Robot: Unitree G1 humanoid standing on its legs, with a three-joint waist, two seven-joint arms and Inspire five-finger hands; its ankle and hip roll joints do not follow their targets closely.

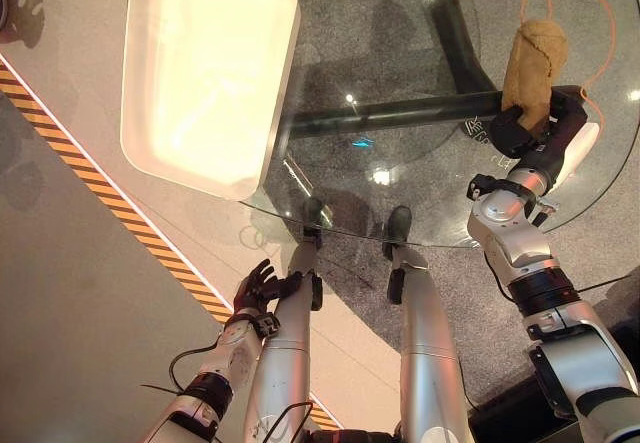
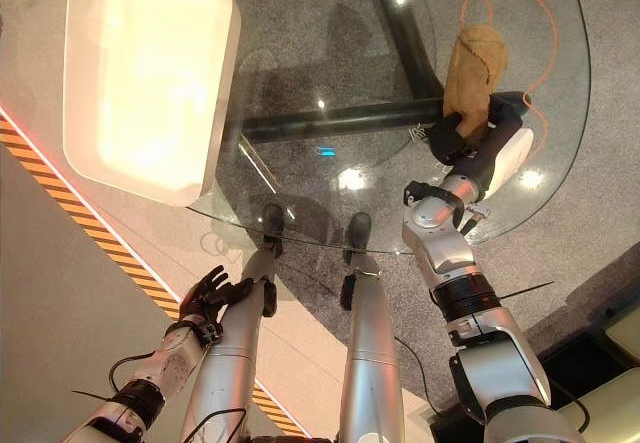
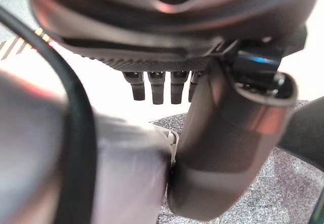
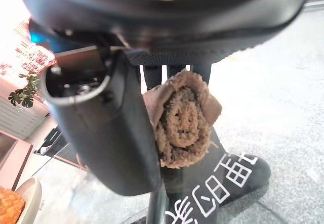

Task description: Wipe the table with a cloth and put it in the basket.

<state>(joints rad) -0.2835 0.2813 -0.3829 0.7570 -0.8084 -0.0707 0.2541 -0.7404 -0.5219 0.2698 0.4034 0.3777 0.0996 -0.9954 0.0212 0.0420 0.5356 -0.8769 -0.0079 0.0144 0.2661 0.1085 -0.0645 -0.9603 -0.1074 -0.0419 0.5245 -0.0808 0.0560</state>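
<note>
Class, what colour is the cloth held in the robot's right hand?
Tan-brown. The cloth, gripped by the right hand, shows best in the right wrist view.

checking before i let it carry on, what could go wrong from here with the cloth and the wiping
1. The brown terry cloth is bunched into a roll in the right hand, so little of it may meet the round glass table and the wipe could be patchy.
2. The cloth sticks well out past the fingers; dragging it might tug it loose.
3. The white rectangular basket sits across the table at its left edge, a long carry, while the left hand hangs low.
</note>
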